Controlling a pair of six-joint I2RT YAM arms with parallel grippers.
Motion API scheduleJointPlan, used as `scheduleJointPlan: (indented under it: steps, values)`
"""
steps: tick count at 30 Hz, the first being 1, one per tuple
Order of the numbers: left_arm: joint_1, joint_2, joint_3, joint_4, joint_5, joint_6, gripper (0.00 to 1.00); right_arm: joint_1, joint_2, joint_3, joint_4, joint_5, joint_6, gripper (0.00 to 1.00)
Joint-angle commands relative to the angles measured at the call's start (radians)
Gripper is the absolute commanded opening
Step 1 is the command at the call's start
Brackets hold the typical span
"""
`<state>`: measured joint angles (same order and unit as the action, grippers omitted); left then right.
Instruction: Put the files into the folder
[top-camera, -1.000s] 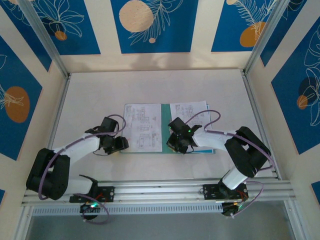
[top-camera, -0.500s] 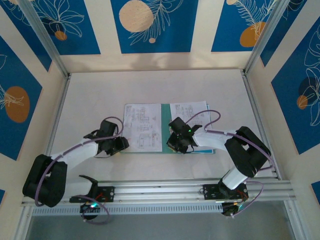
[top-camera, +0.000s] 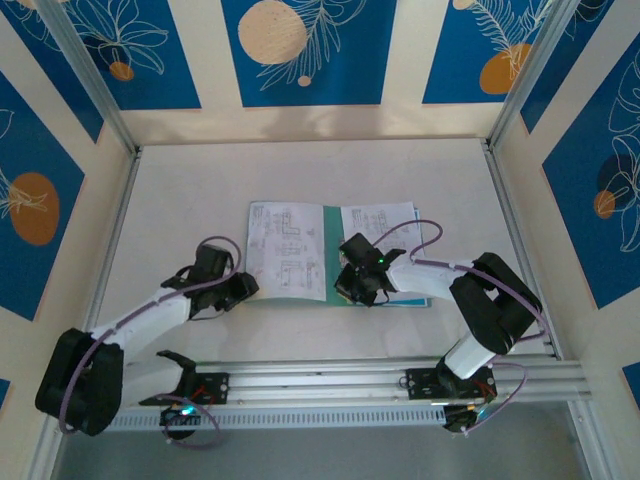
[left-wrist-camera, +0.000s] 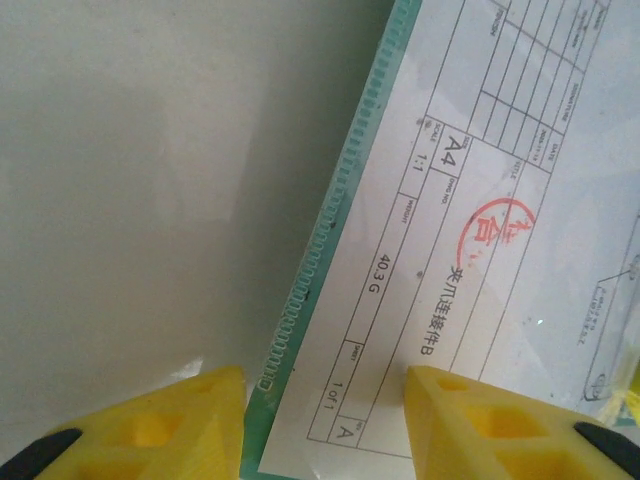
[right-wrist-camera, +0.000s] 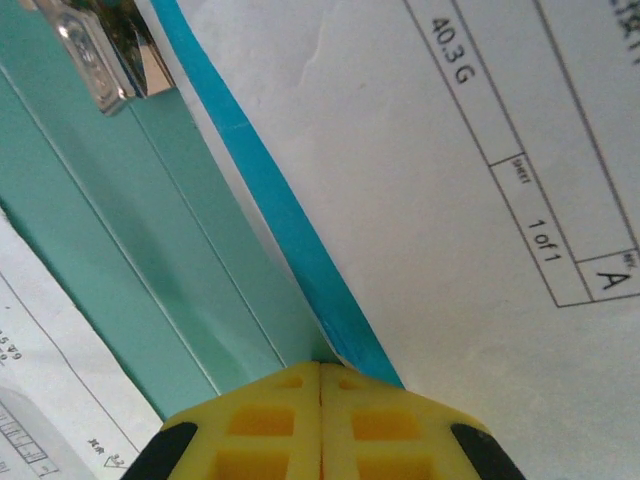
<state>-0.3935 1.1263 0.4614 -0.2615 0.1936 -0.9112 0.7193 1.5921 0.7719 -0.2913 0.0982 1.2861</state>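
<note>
Folder (top-camera: 331, 240): laid open on the table (top-camera: 200, 190), with white files (top-camera: 285, 250) carried on both halves and a blue sheet (right-wrist-camera: 270, 210) beneath the right stack. Left gripper (left-wrist-camera: 322, 392): jaws set apart astride the folder's left edge. Right gripper (right-wrist-camera: 320, 385): jaws pressed together at the blue sheet's edge.

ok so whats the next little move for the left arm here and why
Probably keep raising the folder's left edge with the left jaws: they stand open astride it, with a printed sheet lying on that cover. The right jaws are shut, tips at the blue sheet's edge beside the fold, seemingly pinning that side.
</note>
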Motion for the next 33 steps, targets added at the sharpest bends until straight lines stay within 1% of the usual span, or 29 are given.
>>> scheduleJointPlan:
  steps: [1,12,33]
  values:
    - [-0.019,-0.045,-0.023,0.081,0.074,-0.057,0.44,-0.002,0.067,-0.054,-0.063,0.015,-0.016,0.09]
    - [-0.019,-0.153,-0.053,0.086,0.050,-0.103,0.44,-0.005,0.073,-0.052,-0.058,0.013,-0.018,0.09]
    - [-0.017,-0.262,-0.102,0.226,0.079,-0.172,0.44,-0.009,0.078,-0.048,-0.061,0.011,-0.023,0.09]
